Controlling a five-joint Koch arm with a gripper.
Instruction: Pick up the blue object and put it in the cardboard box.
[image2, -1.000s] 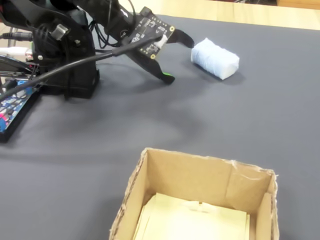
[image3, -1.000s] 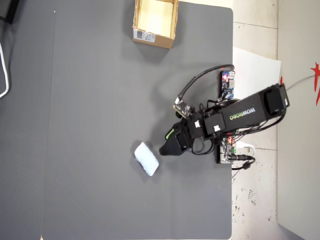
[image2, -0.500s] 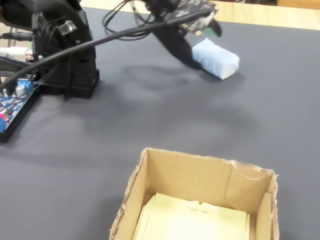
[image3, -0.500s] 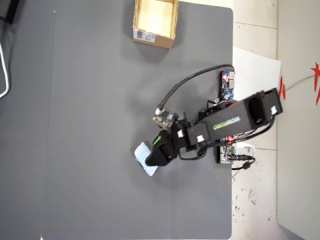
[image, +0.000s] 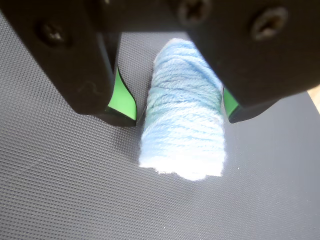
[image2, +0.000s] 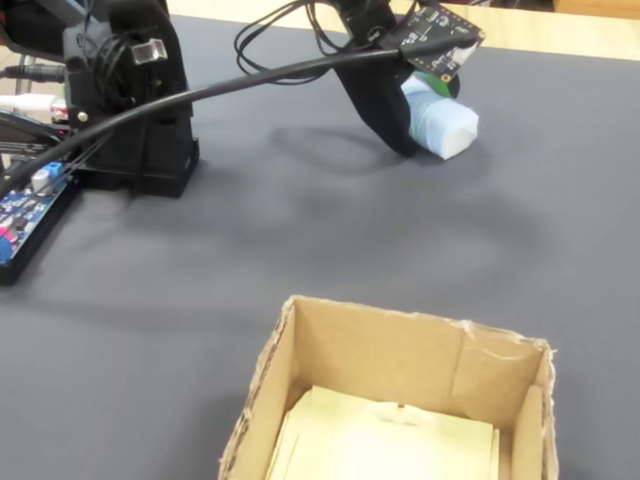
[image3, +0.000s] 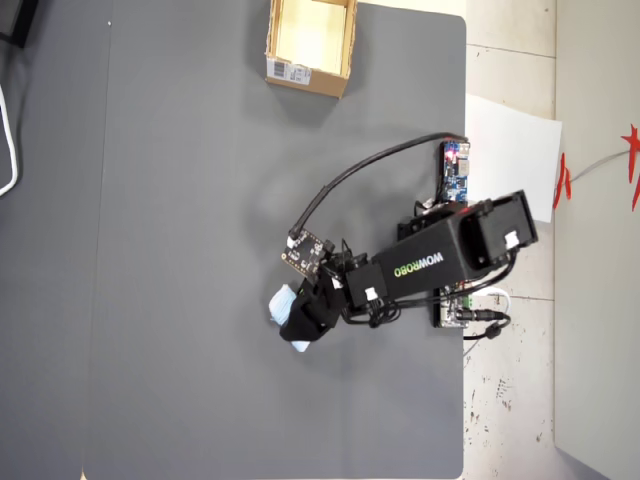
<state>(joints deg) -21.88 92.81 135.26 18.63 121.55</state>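
Note:
The blue object (image: 182, 135) is a pale blue bundle of wound yarn lying on the dark grey mat. My gripper (image: 177, 112) straddles it and is open. The green-lined right finger (image: 229, 102) lies against the bundle, while the left finger (image: 122, 100) stands a little apart from it. In the fixed view the blue object (image2: 447, 125) pokes out under the gripper (image2: 425, 118) at the far side of the mat. The overhead view shows the blue object (image3: 279, 303) at the arm's tip. The cardboard box (image2: 400, 335) stands open at the near edge, and the overhead view shows the cardboard box (image3: 304, 80) far from the gripper (image3: 295, 318).
The arm's black base (image2: 130, 100) and a circuit board (image2: 20, 220) stand at the left of the fixed view. A black cable (image2: 220, 85) arcs from base to wrist. Overhead, a white sheet (image3: 510, 150) lies beyond the mat's right edge.

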